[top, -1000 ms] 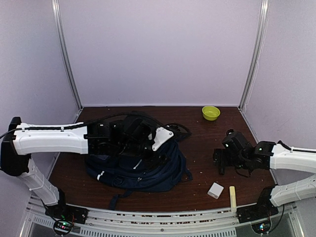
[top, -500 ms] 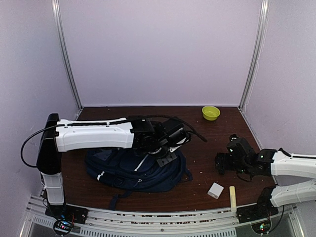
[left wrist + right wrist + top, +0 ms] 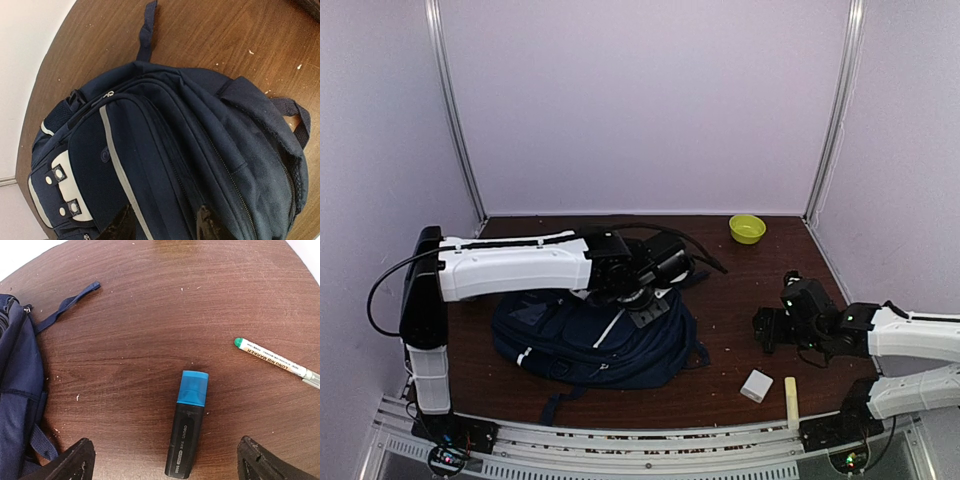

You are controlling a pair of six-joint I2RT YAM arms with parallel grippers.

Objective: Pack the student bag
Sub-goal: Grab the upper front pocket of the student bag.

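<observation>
Hovering L gripper spread over student bag, R gripper wide over highlighter, both empty

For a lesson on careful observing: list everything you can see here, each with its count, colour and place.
student bag: 1, navy with white stripe, table's left half
highlighter: 1, black, blue cap, below right pincer
marker: 1, white, green cap, beside highlighter
bowl: 1, yellow-green, far right corner
block: 1, white, near edge, right
stick: 1, pale yellow, beside block
table: 1, dark brown
left arm: 1, white, over bag
right arm: 1, white, low, right side
left pincer: 1, black, open above bag
right pincer: 1, black, open
</observation>
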